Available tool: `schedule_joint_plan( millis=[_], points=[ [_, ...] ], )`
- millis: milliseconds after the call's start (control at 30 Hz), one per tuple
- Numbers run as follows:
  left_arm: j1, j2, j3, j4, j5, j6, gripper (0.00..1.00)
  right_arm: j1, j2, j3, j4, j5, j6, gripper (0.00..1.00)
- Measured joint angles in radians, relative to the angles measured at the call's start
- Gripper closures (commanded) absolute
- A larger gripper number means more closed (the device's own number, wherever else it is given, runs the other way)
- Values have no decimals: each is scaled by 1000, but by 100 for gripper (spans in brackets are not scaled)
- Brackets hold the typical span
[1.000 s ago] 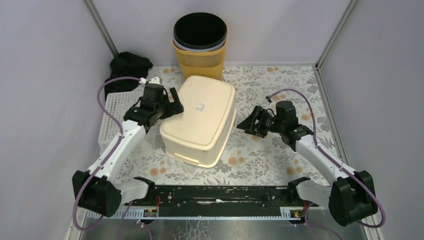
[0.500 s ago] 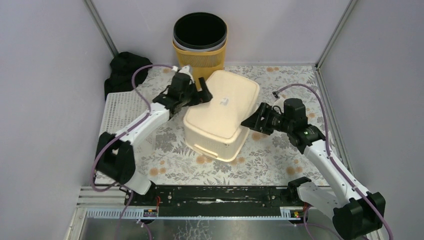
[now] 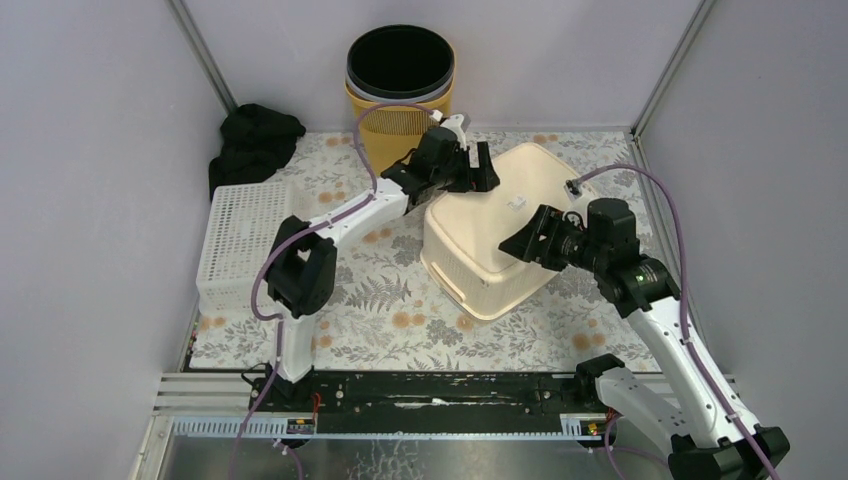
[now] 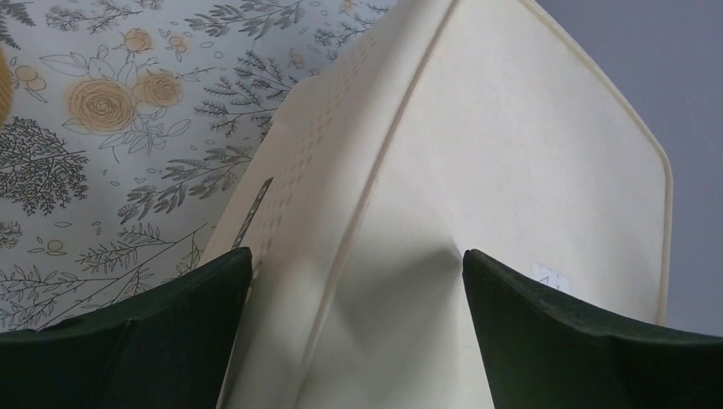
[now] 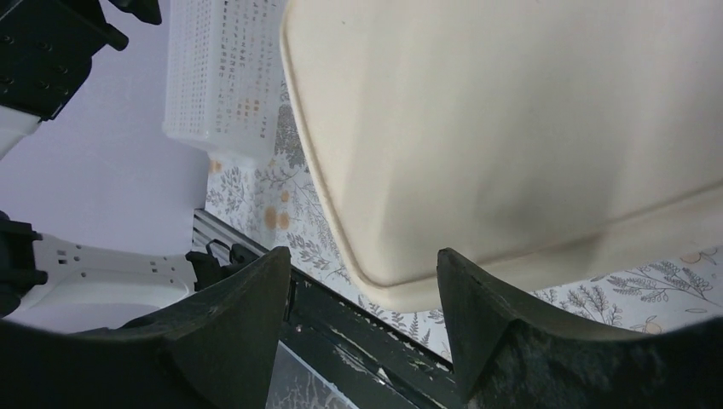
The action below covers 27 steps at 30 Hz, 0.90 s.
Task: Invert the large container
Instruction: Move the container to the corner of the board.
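The large container (image 3: 480,240) is a cream plastic tub lying bottom-up on the floral table, right of centre, with its flat base facing up and tilted a little. My left gripper (image 3: 478,168) is open at the tub's back left corner. In the left wrist view the tub's base edge (image 4: 511,153) runs between the wide-apart fingers of that gripper (image 4: 356,254). My right gripper (image 3: 522,240) hangs open over the tub's right side. In the right wrist view the tub (image 5: 511,128) lies beyond that gripper (image 5: 365,251), with nothing between its fingers.
A yellow bin with a black liner (image 3: 400,85) stands at the back, close behind my left gripper. A white lattice basket (image 3: 240,240) lies at the left, with a black cloth (image 3: 255,135) behind it. The right wall is close to the tub. A black rail (image 3: 440,388) runs along the front.
The tub has slid from the centre to the right and back. My left arm has stretched out after it, staying at its back left corner. My right gripper has moved right and up.
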Motion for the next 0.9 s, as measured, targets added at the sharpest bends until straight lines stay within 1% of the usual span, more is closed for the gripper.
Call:
schedule_joint_plan(
  millis=[133, 233, 333, 500, 633, 733, 800, 900],
  points=[
    [-4, -27, 15, -34, -2, 35, 0, 0, -8, 32, -5, 0, -18, 29],
    [12, -96, 6, -50, -3, 41, 0, 0, -9, 47, -11, -3, -33, 29],
    [52, -219, -40, -53, -6, 35, 0, 0, -5, 67, -23, -11, -53, 30],
    [137, -468, -129, -69, -46, 14, 0, 1, 37, 134, -41, -40, -96, 30],
    [158, -632, -191, -125, -84, 7, 0, 16, 85, 178, -41, -74, -121, 30],
    [161, -713, -228, -174, -94, 7, 0, 80, 145, 217, -42, -79, -140, 30],
    [164, -754, -255, -215, -100, 7, 0, 171, 206, 267, -52, -56, -161, 30],
    [173, -798, -287, -278, -111, 7, 0, 340, 311, 366, -62, 0, -200, 30]
  ],
)
